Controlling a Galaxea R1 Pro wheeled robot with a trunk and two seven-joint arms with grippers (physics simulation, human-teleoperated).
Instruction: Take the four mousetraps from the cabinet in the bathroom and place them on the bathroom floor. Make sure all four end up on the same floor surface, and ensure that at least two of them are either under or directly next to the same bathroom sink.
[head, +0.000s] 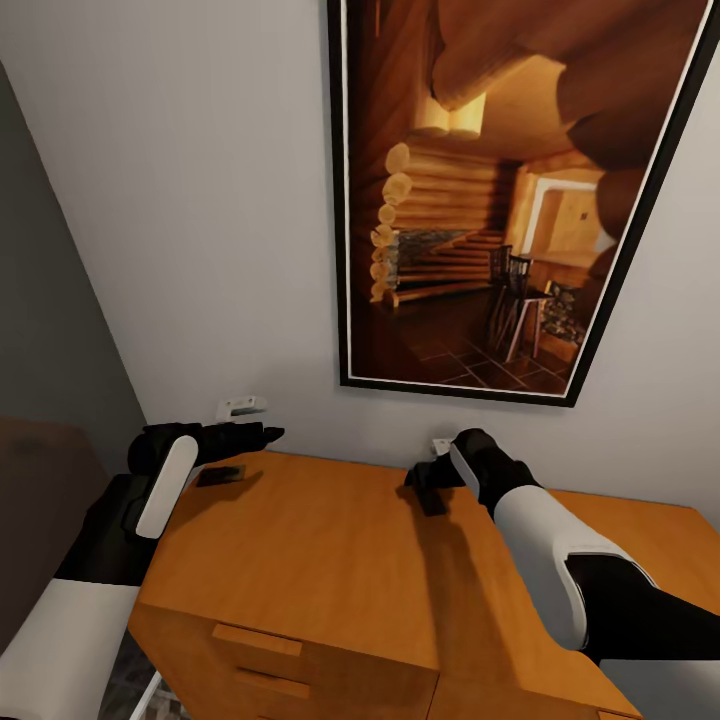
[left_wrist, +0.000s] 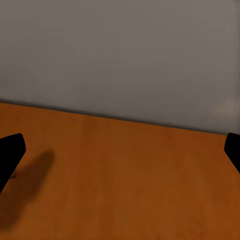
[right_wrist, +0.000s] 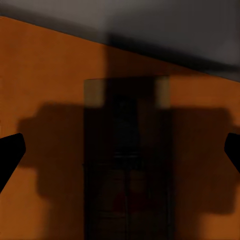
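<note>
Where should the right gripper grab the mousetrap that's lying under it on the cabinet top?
Grip the mousetrap across its two long edges, coming straight down from above. It lies flat on the cabinet top as a thin slab, so only its narrow side edges give the fingers purchase. In the right wrist view the right gripper is open with a fingertip on each side of it, probably already well lined up.

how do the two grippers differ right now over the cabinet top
The right gripper hangs directly above a mousetrap lying in its shadow; the left gripper has bare cabinet wood between its fingertips. In the head view, the left gripper sits at the top's left edge, beside another dark slab, and the right nearer the middle. Both are open, near the wall.
</note>
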